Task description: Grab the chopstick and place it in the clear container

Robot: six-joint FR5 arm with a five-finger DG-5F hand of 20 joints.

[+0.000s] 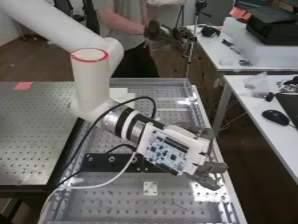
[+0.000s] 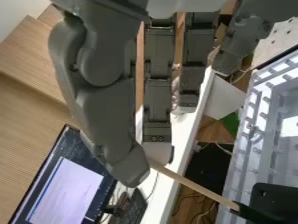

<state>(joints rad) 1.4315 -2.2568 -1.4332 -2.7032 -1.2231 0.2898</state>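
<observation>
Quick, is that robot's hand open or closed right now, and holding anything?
The hand is closed, pinching the wooden chopstick near its thumb's tip.

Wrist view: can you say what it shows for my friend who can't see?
The dark grey robot hand pinches a thin wooden chopstick. Beyond it are a lit computer screen and a white table.

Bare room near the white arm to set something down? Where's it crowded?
Room: the dark-grey perforated board, between the pinkish-red patch and the board's near edge. Crowded: around the black bolted bracket, with a white cable and a black cable.
</observation>
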